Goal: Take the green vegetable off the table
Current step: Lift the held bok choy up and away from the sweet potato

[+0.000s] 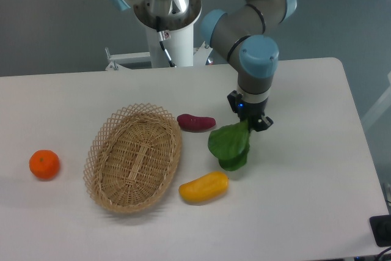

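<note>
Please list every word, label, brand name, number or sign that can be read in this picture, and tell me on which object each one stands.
None: no readable text, number or sign shows anywhere.
The arm and its gripper: no legible marking, only a small blue light.
The green vegetable, wicker basket, orange, yellow piece, purple-red piece and table: plain, no labels.

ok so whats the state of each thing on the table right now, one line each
pincer: shut on the green vegetable's stalk end
green vegetable: held, leaves hanging down; whether it touches the table is unclear
basket: upright, empty
orange: resting left of the basket
purple piece: lying flat
yellow piece: lying flat
</note>
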{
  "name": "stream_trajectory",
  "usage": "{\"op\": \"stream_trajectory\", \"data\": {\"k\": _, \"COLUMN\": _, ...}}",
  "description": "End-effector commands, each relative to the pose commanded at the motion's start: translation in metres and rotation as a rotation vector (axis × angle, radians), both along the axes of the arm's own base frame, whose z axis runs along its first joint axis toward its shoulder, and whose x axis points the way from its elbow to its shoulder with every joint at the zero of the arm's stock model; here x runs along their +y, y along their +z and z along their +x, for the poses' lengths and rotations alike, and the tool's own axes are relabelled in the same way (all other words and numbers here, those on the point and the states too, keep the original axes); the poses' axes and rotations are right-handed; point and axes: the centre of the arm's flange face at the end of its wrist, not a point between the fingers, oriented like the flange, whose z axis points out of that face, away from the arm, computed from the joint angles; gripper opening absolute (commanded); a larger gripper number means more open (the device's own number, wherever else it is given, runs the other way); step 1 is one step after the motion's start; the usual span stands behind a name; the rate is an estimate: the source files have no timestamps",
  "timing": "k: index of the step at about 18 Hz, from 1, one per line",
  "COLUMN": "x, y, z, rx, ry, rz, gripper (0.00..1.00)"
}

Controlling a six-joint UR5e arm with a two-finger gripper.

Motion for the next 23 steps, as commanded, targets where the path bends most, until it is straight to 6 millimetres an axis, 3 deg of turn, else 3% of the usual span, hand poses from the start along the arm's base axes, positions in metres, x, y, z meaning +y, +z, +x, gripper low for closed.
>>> {"op": "stream_trajectory", "data": {"k": 11, "x": 0.041, "y": 0.052, "z": -0.065, "rx": -0.003, "ry": -0.006, "rz": 0.021, "gripper": 0.19}}
{"op": "stream_trajectory", "data": {"k": 18, "x": 0.052, "y": 0.052, "z": -0.092, "rx": -0.005, "ry": -0.012, "rz": 0.019, "gripper": 0.19}}
{"op": "stream_trajectory", "data": {"k": 23, "x": 0.057, "y": 0.048, "z": -0.099, "rx": -0.015, "ry": -0.014, "rz": 0.017, "gripper": 0.19}}
